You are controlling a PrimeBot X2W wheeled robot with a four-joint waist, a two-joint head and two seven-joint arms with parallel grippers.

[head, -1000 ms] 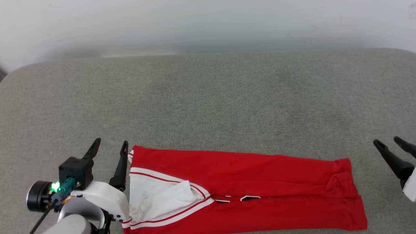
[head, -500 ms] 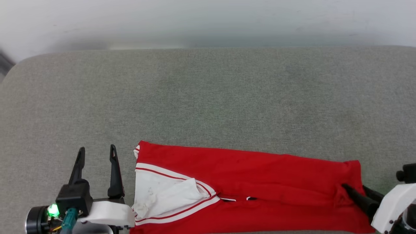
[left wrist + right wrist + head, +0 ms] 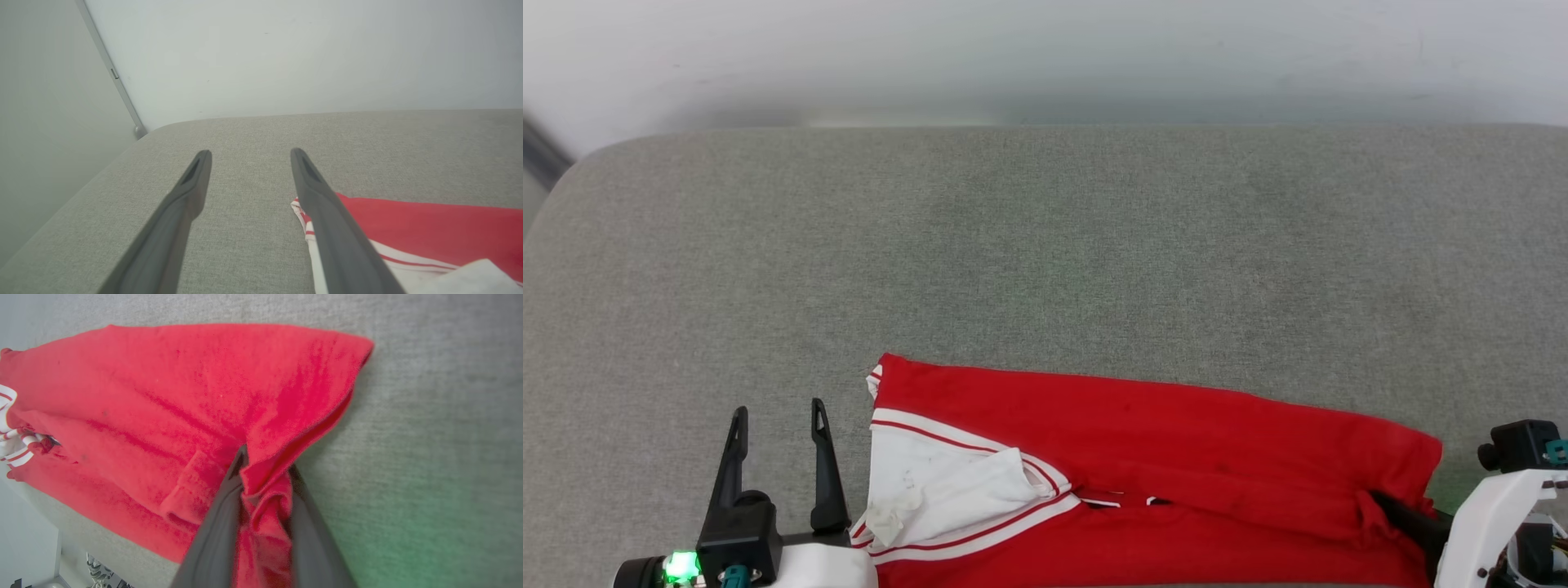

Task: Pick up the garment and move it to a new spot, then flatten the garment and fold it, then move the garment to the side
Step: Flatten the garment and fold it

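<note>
The red garment (image 3: 1160,441) lies folded lengthwise along the near edge of the grey padded surface (image 3: 1045,245). Its white sleeve and striped trim face left. In the right wrist view, my right gripper (image 3: 265,461) is shut on a bunched fold at the right end of the garment (image 3: 184,396). In the head view, only the right gripper's fingertips are in the cloth. My left gripper (image 3: 778,408) stands open just left of the trimmed edge, with nothing between its fingers. The left wrist view has the left gripper (image 3: 250,152) beside the garment (image 3: 429,228), not touching it.
A pale wall (image 3: 1045,57) runs along the far edge of the padded surface. The surface's rounded left corner (image 3: 143,132) meets a wall strip. Bare grey padding stretches beyond the garment.
My right gripper came in from the right onto the garment's right end and closed on the cloth, bunching it. My left gripper drew back toward me, still open.
</note>
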